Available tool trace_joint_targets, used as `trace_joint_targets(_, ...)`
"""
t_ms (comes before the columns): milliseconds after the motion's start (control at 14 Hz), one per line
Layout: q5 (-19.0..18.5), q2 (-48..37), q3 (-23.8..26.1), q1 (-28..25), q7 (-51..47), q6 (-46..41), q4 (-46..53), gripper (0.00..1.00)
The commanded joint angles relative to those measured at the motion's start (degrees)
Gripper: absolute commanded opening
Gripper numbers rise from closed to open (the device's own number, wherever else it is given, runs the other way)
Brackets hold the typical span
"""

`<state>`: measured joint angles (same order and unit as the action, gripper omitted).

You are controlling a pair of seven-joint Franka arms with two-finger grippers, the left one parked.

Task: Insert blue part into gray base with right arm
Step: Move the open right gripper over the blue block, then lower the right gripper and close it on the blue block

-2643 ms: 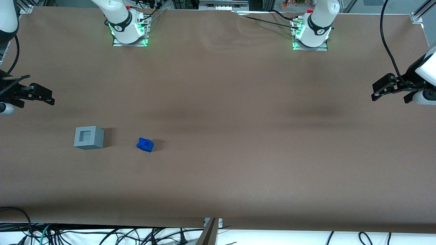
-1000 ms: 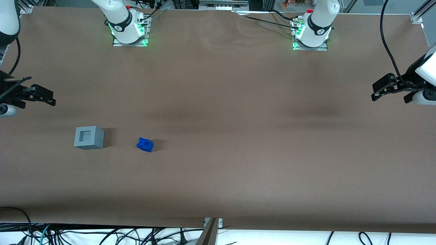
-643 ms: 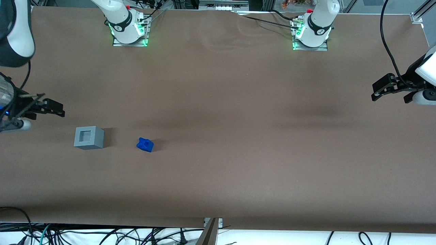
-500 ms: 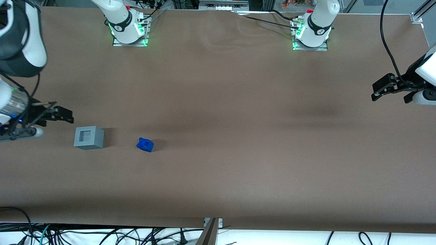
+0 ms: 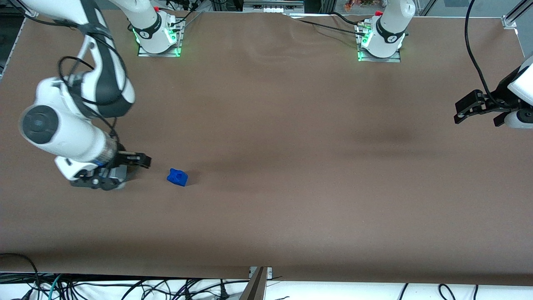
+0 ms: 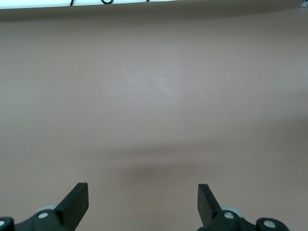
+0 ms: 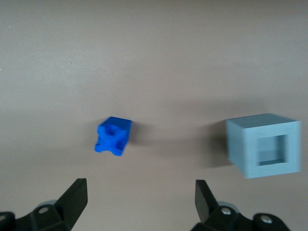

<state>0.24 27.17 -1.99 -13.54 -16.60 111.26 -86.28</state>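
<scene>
Blue part (image 7: 113, 136): small, lumpy-topped, lying loose on the brown table (image 5: 291, 166), a short way ahead of the gripper (image 7: 139, 202) and well apart from it. Looks like rigid, light plastic, probably a little slick; best pinched across its flatter side faces, below the notched top. Gray base (image 7: 265, 145) close by, also ahead of the gripper, recess upward, largely hidden under the right arm (image 5: 66, 125) in the front view. Fingers spread wide, holding nothing.
</scene>
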Motion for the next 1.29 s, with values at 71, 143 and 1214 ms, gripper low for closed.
trace_joint_targets(71, 0.55, 4.37, -0.3, -1.48, -5.11, 4.82, 0.15, 0.99)
trace_joint_targets(143, 0.46, 5.77, -0.3, -2.1, -5.98, 6.67, 0.23, 0.99)
trace_joint_targets(1214, 0.72, 13.96, -0.3, -4.3, -12.41, 13.28, -0.12, 0.91)
